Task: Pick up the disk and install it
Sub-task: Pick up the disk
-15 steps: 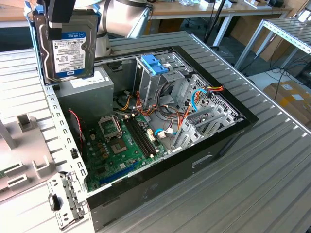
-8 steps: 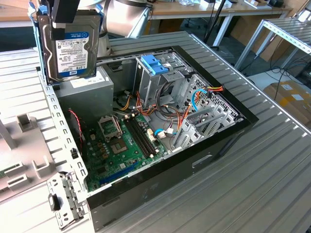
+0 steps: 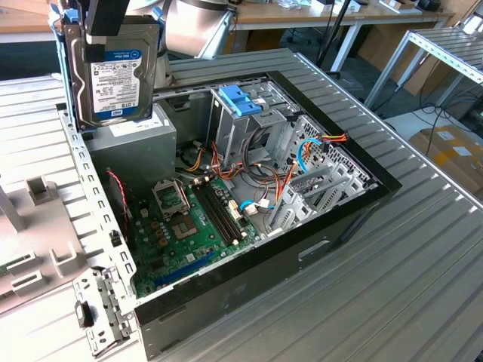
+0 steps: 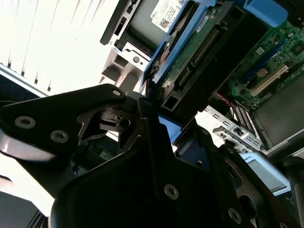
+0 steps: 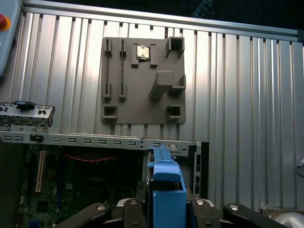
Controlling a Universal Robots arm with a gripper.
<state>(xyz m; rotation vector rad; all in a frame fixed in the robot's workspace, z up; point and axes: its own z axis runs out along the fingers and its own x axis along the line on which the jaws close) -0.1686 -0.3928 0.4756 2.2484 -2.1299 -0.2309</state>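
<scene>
Clamps the disk [image 3: 117, 83] between the closed-in fingers of the gripper [image 5: 166, 211], long axis upright, label out in the exterior view. Holds it aloft over the power supply [image 3: 132, 143] at the open case's [image 3: 332, 219] corner. Leaves the drive cage [image 3: 260, 128] lower, toward the exterior view's right.

You lose the black gripper [image 3: 106, 38] to the exterior view's top edge, and its body covers the upper end of the flat silver-metal disk [image 3: 117, 87] with blue side rails that it clamps. That disk hides part of the top of the grey boxy power supply [image 3: 139, 143]. In the second wrist view the gripper's black frame blocks much of the disk.
</scene>
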